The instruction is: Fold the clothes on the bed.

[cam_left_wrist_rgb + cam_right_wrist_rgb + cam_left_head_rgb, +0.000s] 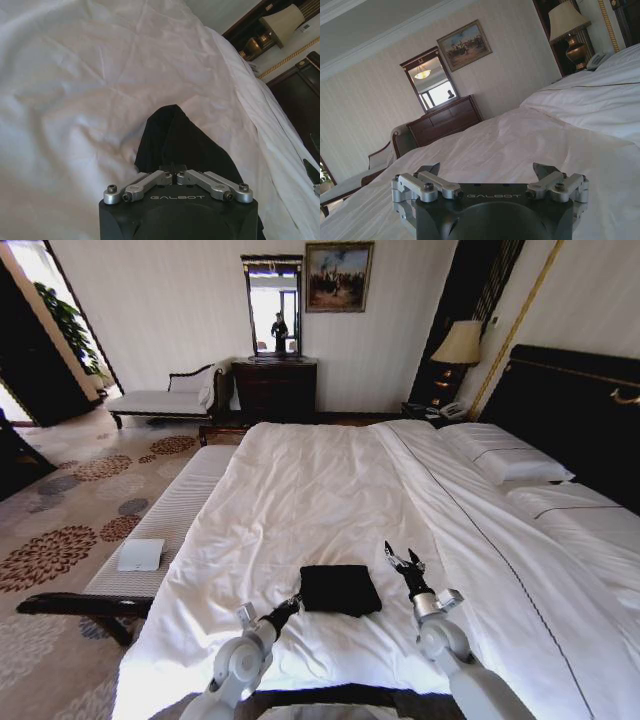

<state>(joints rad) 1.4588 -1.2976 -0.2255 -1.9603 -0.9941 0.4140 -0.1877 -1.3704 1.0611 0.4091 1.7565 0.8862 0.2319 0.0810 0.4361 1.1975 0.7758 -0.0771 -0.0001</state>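
The clothes (340, 590) lie as a small dark, folded rectangle on the white bed (320, 480) near its foot. My left gripper (295, 602) is at the shirt's near left corner. In the left wrist view its linkage is drawn together, so the left gripper (173, 172) is shut with the black fabric (175, 140) directly at its tips. My right gripper (402, 558) hovers open just right of the shirt, above the sheet. The right wrist view shows the right gripper (487, 172) with its fingers spread and nothing between them.
A pale bench (170, 520) runs along the bed's left side with a white pad (140, 555) on it. Pillows (510, 460) and the dark headboard (570, 410) are on the right. A dresser (275, 388), a chaise (165, 400) and a lamp (460, 345) stand by the far wall.
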